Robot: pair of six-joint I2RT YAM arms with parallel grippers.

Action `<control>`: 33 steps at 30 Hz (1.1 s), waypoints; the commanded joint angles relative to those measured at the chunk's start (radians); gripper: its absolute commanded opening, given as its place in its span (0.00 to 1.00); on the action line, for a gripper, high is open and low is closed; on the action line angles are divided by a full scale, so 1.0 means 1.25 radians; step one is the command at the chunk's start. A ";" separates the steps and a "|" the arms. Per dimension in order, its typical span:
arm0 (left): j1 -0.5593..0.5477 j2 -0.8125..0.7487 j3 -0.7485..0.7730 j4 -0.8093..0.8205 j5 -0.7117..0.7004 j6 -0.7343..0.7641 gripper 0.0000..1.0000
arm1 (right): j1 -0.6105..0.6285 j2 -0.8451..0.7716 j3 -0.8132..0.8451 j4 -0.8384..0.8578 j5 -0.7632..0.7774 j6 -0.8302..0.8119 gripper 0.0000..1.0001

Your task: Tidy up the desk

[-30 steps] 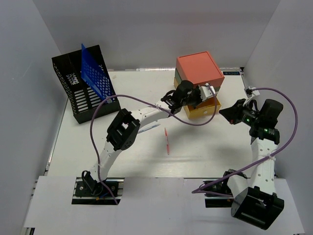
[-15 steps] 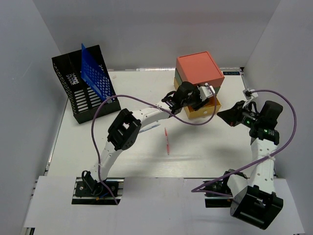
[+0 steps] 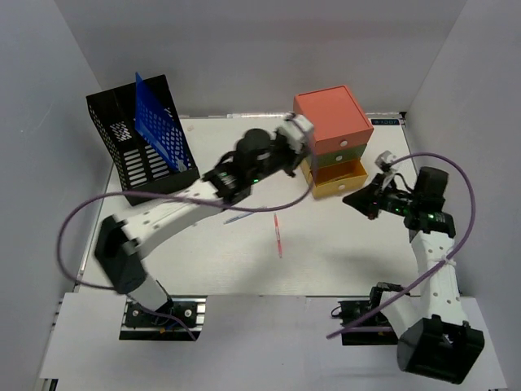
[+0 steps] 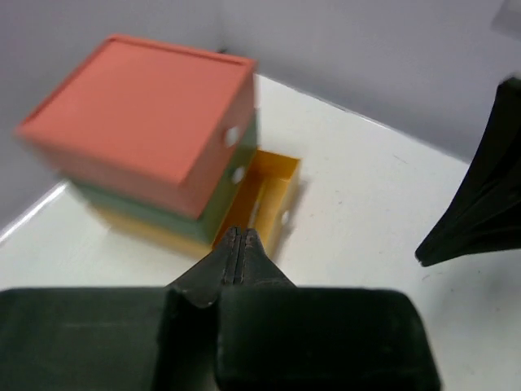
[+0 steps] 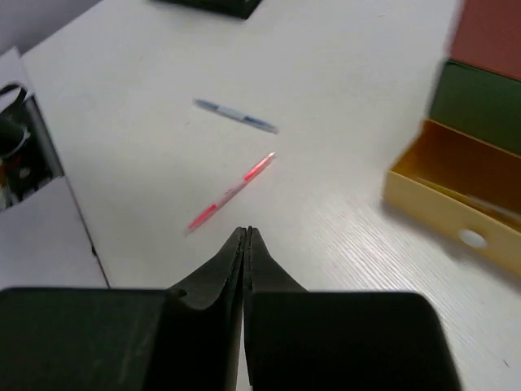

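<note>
The white desk [image 3: 326,261] carries a stacked drawer box [image 3: 330,118] with an orange top, a green middle and a yellow bottom drawer [image 3: 338,179] that is pulled open. A red pen [image 3: 278,236] and a blue pen [image 3: 244,214] lie loose on the desk; they also show in the right wrist view, red [image 5: 232,191] and blue [image 5: 236,114]. My left gripper [image 3: 295,148] is shut and empty, raised beside the box's left side [image 4: 236,234]. My right gripper [image 3: 350,199] is shut and empty, high over the desk just right of the open drawer [image 5: 247,232].
A black mesh file rack [image 3: 138,155] holding a blue folder [image 3: 159,122] stands at the back left. Purple cables loop over the desk's middle and right. White walls close in the back and both sides. A thin light object lies inside the yellow drawer [image 5: 480,205].
My left arm has straightened out and risen, and its gripper has pulled back left from the yellow drawer's front. My right gripper has moved left toward the drawer.
</note>
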 commanded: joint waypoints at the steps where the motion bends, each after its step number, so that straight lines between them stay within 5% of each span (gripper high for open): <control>1: 0.041 -0.164 -0.183 -0.069 -0.180 -0.125 0.00 | 0.138 0.002 0.016 0.008 0.142 -0.050 0.00; 7: 0.104 -0.352 -0.374 -0.184 -0.312 -0.141 0.04 | 0.454 0.189 0.088 -0.016 0.472 -0.018 0.00; 11: 0.111 -0.486 -0.509 -0.195 -0.399 -0.124 0.55 | 0.631 0.333 0.120 -0.016 0.714 0.004 0.00; 12: 0.111 -0.515 -0.535 -0.188 -0.430 -0.119 0.60 | 0.644 0.357 0.142 -0.018 0.737 0.011 0.00; 14: 0.111 -0.598 -0.606 -0.156 -0.450 -0.113 0.67 | 0.683 0.425 0.168 -0.030 0.797 0.031 0.19; 15: 0.111 -0.621 -0.621 -0.151 -0.464 -0.101 0.68 | 0.708 0.445 0.192 -0.037 0.810 0.032 0.36; 18: 0.101 -0.676 -0.631 -0.165 -0.515 -0.085 0.68 | 0.728 0.517 0.235 -0.062 0.834 0.061 0.56; 26: 0.101 -0.734 -0.647 -0.166 -0.614 -0.017 0.69 | 0.771 0.653 0.330 -0.071 0.793 0.201 0.59; 33: 0.101 -0.750 -0.658 -0.157 -0.630 -0.007 0.68 | 0.822 0.697 0.325 -0.022 0.904 0.338 0.55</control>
